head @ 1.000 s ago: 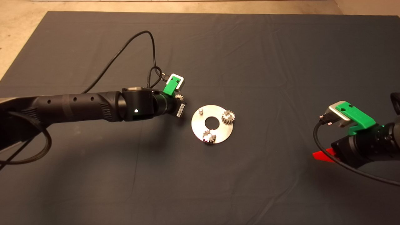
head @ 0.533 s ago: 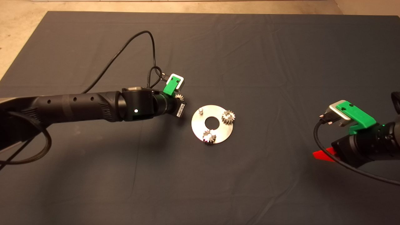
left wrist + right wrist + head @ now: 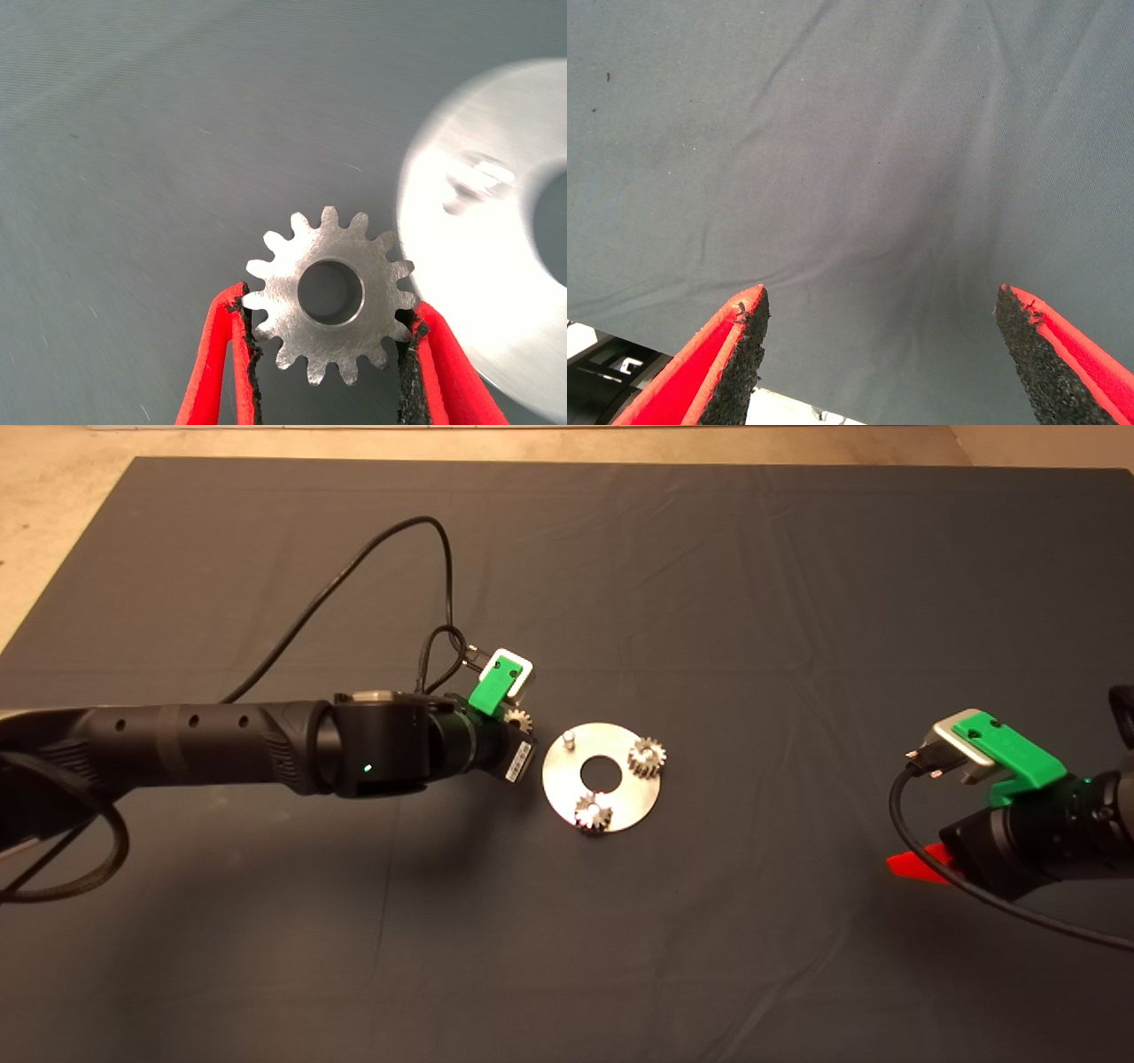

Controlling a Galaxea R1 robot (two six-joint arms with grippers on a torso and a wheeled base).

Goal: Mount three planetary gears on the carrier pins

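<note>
Left gripper [image 3: 330, 341] pinches a gear [image 3: 330, 292], clearest in wrist view.

Dark mat [image 3: 709, 602] under silver plate [image 3: 567, 797]

Dark creased mat [image 3: 797, 558] w/ beige floor [image 3: 62, 514] along far & left edges

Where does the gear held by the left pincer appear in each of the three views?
Head view: the held gear peeks out at the left arm's tip, just left of the round plate.
Left wrist view: gear low centre, clamped between the red fingers.
Right wrist view: not visible, only mat.
Shared landmark: the plate's bare pin.
</note>
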